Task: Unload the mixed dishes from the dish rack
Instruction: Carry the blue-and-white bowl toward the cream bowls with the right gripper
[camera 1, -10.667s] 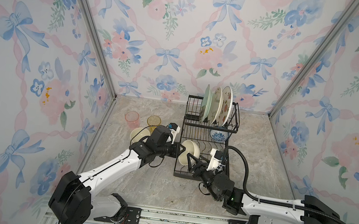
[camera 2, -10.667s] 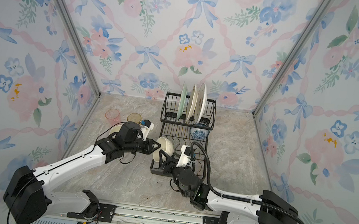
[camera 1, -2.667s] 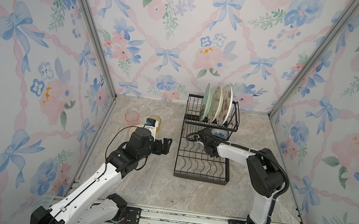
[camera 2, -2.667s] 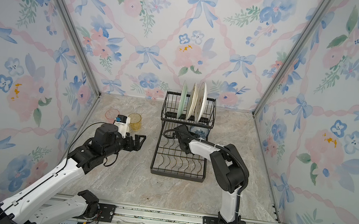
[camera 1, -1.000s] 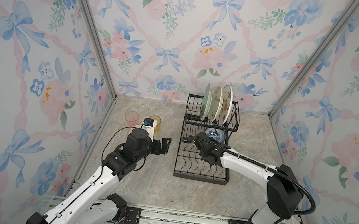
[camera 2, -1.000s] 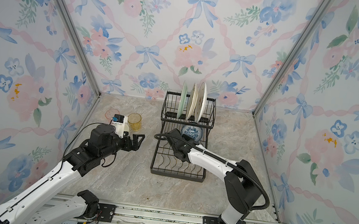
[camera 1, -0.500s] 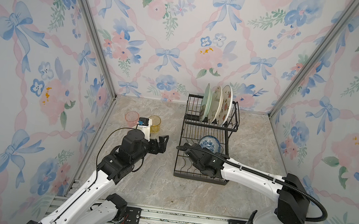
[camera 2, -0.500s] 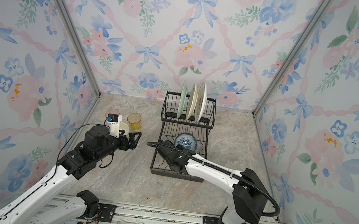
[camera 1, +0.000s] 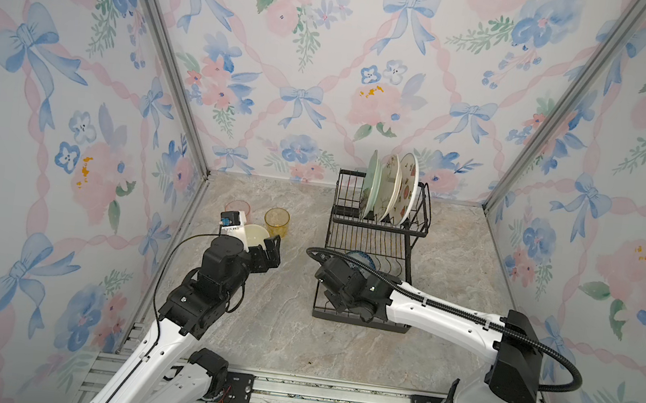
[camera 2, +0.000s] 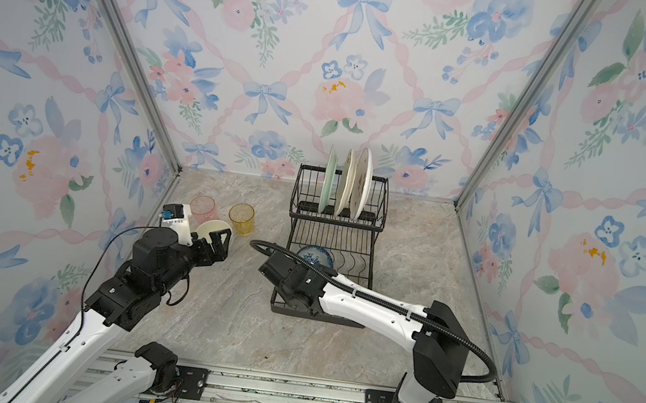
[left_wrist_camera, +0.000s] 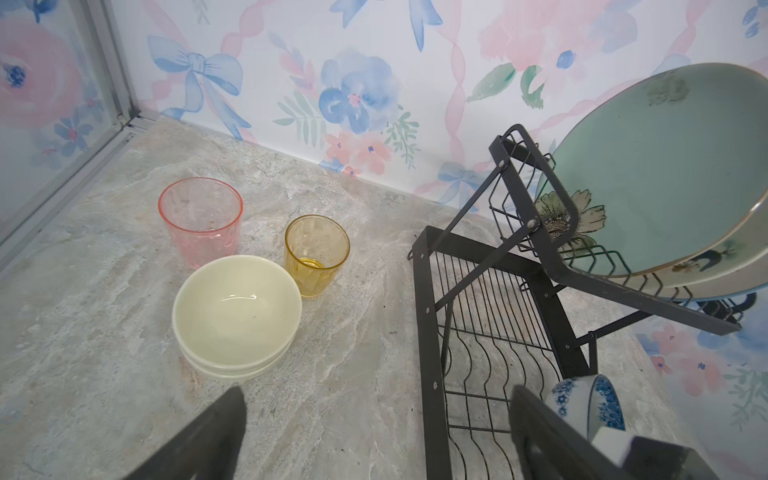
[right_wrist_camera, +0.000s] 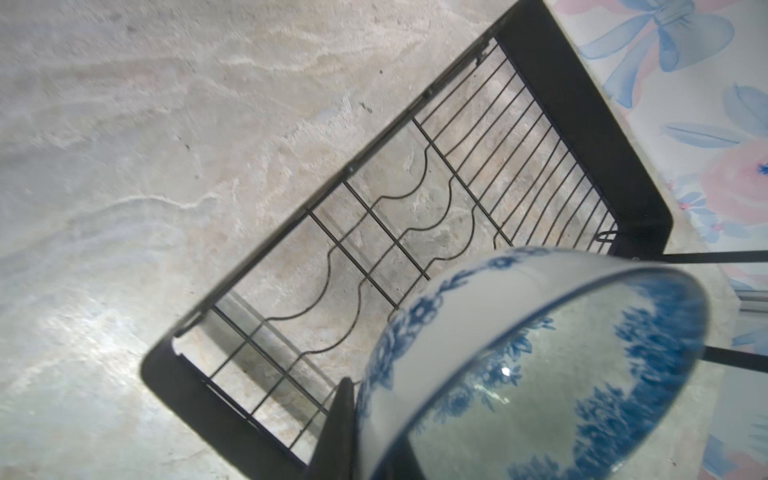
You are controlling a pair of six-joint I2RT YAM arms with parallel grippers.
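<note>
Over marble tabletop (camera 1: 276, 330) and dish rack (camera 1: 377, 226), blue-patterned bowl (right_wrist_camera: 478, 332) clamped in right end effector (right_wrist_camera: 353, 424); left end effector (left_wrist_camera: 376, 419) agape, empty.

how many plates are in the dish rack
3, all standing on edge side by side in the raised upper shelf of the dish rack: the mint-green flower plate leftmost in a top view, the middle cream plate, and the right cream plate. None appears hidden.
</note>
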